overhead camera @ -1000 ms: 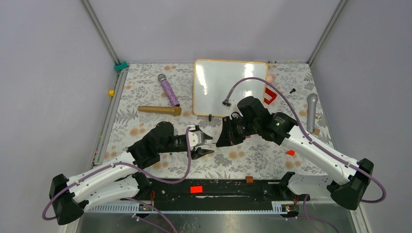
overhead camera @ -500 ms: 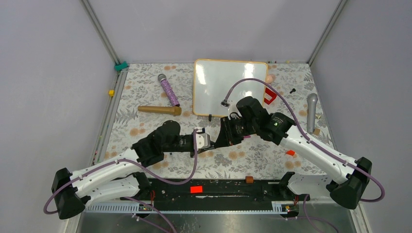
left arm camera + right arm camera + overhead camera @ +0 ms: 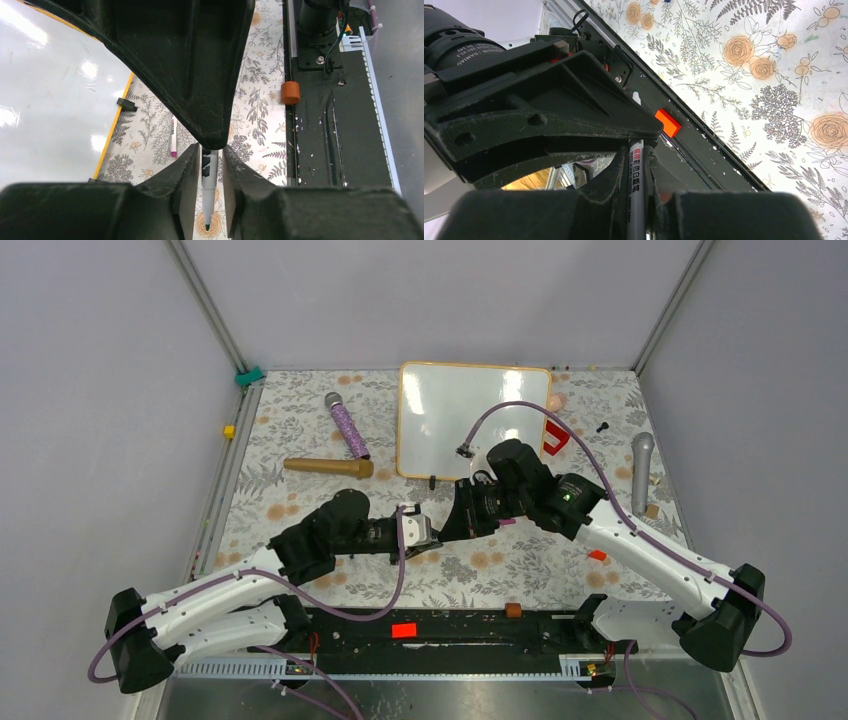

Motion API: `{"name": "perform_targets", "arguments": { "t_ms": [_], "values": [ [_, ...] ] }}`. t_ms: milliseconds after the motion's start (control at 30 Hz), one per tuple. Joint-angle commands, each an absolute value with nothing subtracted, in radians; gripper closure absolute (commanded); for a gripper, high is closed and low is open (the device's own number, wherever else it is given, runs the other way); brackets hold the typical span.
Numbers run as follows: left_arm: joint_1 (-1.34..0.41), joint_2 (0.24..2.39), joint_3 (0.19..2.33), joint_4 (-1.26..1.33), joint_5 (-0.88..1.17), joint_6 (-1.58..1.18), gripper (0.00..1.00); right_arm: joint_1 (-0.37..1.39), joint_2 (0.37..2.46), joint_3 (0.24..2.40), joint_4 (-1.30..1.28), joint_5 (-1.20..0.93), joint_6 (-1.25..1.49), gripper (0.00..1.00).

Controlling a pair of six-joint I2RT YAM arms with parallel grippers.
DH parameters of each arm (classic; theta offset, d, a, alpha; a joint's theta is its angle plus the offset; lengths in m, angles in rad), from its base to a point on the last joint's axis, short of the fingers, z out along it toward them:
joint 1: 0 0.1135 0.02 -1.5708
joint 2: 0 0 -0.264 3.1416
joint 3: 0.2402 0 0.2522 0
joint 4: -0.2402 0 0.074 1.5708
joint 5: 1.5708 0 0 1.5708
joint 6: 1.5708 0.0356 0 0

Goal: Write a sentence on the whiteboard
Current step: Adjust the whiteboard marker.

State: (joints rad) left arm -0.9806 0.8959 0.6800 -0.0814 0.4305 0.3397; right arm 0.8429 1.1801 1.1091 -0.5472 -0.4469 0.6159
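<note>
Two arms, three microphones, one whiteboard and one marker share a surface [image 3: 260, 490] covered in floral cloth with orange roses and grey ferns. Plain pale-grey walls box it in, with metal posts at the far corners. At the far left a small yellow cube [image 3: 229, 431] sits by the side rail. Next come a purple microphone [image 3: 347, 427] and a gold microphone [image 3: 328, 467] lying crosswise, the purple one's lower end just beside the gold one's head. The whiteboard [image 3: 450, 410] lies flat at the middle of the far edge, orange-framed, its glossy face catching glare. On its near side the arms meet. The left fingers [image 3: 182, 175] stand slightly open around the marker [image 3: 209, 187] near its green tip, and the right fingers [image 3: 611, 180] pinch the same barrel further up. A small pink-and-white pen [image 3: 173, 137] lies on the cloth near the board's near edge. Right of the board sits a red piece [image 3: 556, 438], then a grey microphone [image 3: 641, 470] close to the right edge. A black rail [image 3: 460, 625] runs along the near edge, carrying a red tag [image 3: 403, 630] and a brown cylinder [image 3: 513, 610]. The widest bare cloth lies between the grippers and the black rail.
</note>
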Motion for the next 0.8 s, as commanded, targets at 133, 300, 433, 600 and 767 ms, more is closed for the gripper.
{"name": "perform_targets", "arguments": {
  "t_ms": [133,300,433,600,767],
  "values": [
    [-0.985,0.847,0.673,-0.022,0.385,0.325,0.67,0.842,1.171,1.149,-0.580,-0.430,0.606,1.00],
    [-0.986,0.841,0.669,-0.040,0.375,0.331,0.67,0.843,1.172,1.159,-0.590,-0.440,0.604,1.00],
    [-0.986,0.850,0.673,-0.051,0.375,0.335,0.67,0.842,1.171,1.171,-0.600,-0.439,0.602,1.00],
    [-0.992,0.856,0.677,-0.068,0.359,0.343,0.66,0.842,1.166,1.185,-0.626,-0.426,0.592,1.00],
    [-0.998,0.866,0.680,-0.074,0.359,0.351,0.64,0.842,1.158,1.194,-0.641,-0.420,0.585,1.00]
  ]
}}
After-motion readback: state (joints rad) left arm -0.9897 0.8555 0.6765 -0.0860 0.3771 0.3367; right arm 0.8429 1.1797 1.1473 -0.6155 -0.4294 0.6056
